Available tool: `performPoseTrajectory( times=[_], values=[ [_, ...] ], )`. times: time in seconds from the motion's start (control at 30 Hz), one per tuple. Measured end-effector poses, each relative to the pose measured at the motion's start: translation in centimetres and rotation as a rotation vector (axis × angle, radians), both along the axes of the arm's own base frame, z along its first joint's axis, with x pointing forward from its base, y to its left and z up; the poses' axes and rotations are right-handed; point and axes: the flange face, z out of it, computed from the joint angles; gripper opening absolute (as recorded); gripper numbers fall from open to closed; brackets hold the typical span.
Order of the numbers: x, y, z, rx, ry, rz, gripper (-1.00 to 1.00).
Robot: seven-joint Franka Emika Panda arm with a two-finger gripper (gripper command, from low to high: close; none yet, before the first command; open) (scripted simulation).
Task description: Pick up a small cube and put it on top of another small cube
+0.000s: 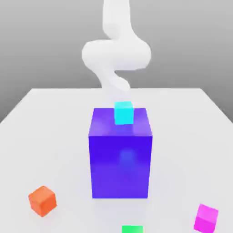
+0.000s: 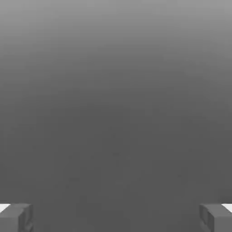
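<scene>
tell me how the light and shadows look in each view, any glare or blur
Exterior view: soft, even light; the big blue-violet block has a pale sheen on its front, the white table carries only faint shadows, and the white arm looks smeared. Hand view: a smooth grey gradient, darker lower down, no glare; the hand's fingertips stand wide apart.

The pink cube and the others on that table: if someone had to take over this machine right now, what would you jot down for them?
Gripper: open wide, holding nothing; its two fingertips show at the corners of the hand view with bare grey between them.
Arm: raised behind the big blue-violet block, not near any small cube.
Small magenta-pink cube: on the table, near front corner at the exterior view's right.
Orange cube: front, exterior view's left. Green cube: front edge, middle. Cyan cube: on top of the big block.
Done: nothing yet.
Left: pick up the pink cube and set it on another small cube.
</scene>
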Motion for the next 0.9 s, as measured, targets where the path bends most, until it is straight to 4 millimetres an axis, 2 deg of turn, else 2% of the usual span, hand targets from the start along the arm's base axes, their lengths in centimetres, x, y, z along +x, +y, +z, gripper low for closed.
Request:
performPoseTrajectory(
  times=[0.1, 0.23, 0.37, 0.47, 0.57, 0.7, 0.9],
  values=[
    [3.7, 2.0, -4.1, -0.041, 0.077, 0.094, 0.0],
    [7.6, 5.0, -10.0, -0.095, 0.172, 0.217, 0.0],
    [10.5, 8.3, -16.4, -0.149, 0.265, 0.344, 0.0],
    [11.9, 10.9, -21.5, -0.19, 0.333, 0.44, 0.0],
    [12.5, 13.7, -26.8, -0.231, 0.399, 0.544, 0.0],
    [12.3, 17.2, -34.1, -0.287, 0.486, 0.683, 0.0],
    [10.4, 20.7, -45.1, -0.364, 0.616, 0.873, 0.0]
  ],
)
